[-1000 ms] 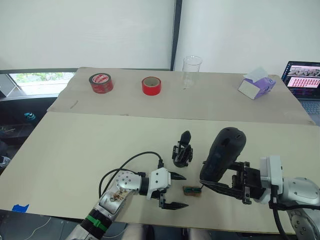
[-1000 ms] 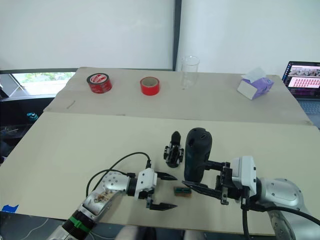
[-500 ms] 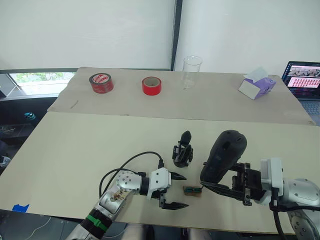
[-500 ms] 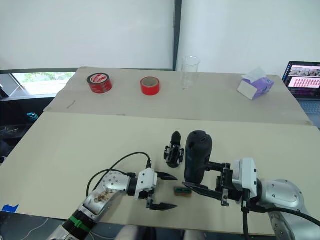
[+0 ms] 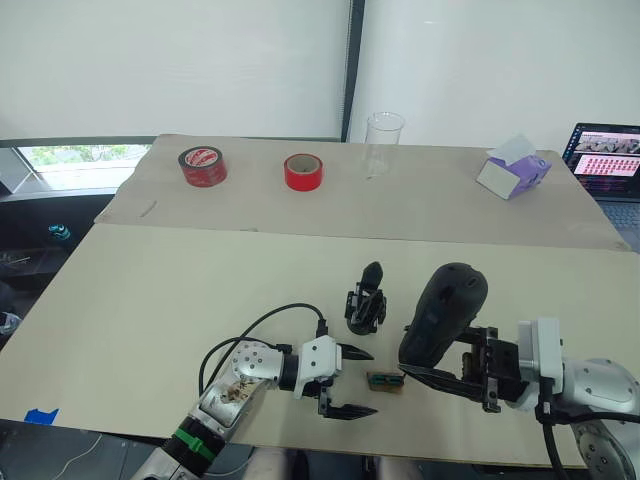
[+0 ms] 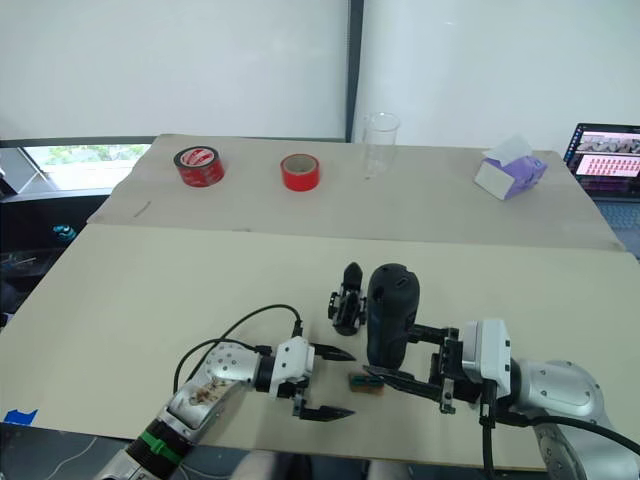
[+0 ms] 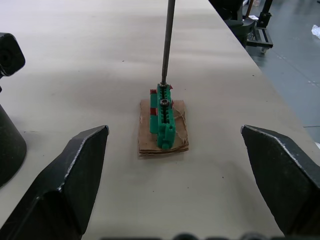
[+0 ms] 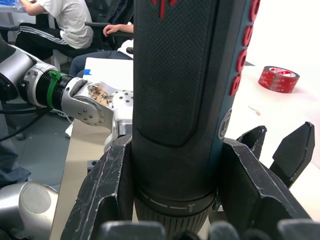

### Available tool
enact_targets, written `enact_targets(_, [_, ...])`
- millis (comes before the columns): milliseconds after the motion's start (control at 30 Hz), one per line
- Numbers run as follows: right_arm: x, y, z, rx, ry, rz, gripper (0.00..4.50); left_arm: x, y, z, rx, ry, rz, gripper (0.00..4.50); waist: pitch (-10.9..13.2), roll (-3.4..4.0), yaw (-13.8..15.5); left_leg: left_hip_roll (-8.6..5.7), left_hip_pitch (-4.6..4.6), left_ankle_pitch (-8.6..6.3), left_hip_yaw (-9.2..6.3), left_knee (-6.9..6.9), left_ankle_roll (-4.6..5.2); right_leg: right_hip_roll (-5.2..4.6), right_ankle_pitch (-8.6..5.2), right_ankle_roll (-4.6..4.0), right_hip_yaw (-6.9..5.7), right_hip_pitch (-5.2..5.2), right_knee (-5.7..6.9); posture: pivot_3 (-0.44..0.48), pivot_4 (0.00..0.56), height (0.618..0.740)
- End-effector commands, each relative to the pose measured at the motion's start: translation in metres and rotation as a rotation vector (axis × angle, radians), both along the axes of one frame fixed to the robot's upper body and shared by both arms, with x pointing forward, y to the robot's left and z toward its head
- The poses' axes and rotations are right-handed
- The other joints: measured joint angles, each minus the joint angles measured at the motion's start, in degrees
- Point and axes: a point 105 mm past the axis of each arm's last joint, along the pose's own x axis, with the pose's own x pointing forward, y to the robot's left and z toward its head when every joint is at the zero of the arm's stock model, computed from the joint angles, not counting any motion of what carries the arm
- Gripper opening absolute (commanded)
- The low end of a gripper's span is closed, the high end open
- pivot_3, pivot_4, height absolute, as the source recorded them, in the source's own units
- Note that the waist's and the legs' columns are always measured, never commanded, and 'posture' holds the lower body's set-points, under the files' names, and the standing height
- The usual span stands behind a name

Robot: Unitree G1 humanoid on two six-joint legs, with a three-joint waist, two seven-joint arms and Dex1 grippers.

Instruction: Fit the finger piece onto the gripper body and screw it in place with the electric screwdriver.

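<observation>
Right gripper (image 5: 445, 378) clamps the screwdriver (image 5: 440, 315) round its thick barrel, bit (image 7: 168, 40) down on the green block (image 7: 164, 117). Tool looks heavy and rigid (grip low, textured part). Left gripper (image 5: 348, 381) wide, empty. Gripper body (image 5: 365, 303) upright on tabletop (image 5: 150, 290), just behind the block.

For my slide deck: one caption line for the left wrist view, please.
Open left claw faces a green block on brown card, the electric screwdriver's bit touching its top.
</observation>
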Motion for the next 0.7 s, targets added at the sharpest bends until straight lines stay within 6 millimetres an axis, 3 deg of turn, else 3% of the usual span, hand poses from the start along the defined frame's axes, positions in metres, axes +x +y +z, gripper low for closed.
enact_targets(33, [-0.0026,0.002,0.0041,0.006,-0.035,0.012,1.92,-0.0045,0.0008,-0.0109,0.026,0.034,-0.005,4.5,0.0,0.0,0.0,0.0,0.0,0.0,0.0,0.0,0.0,0.0,0.01,-0.01,0.0,0.0,0.0,0.0,0.15,0.74])
enact_targets(700, [-0.002,0.002,0.0026,0.01,-0.034,0.006,1.92,-0.003,0.0023,-0.008,0.028,0.021,-0.005,4.5,0.0,-0.01,0.0,0.0,0.02,-0.01,-0.01,0.0,-0.01,-0.01,0.0,0.02,-0.01,0.0,-0.01,0.0,0.15,0.74])
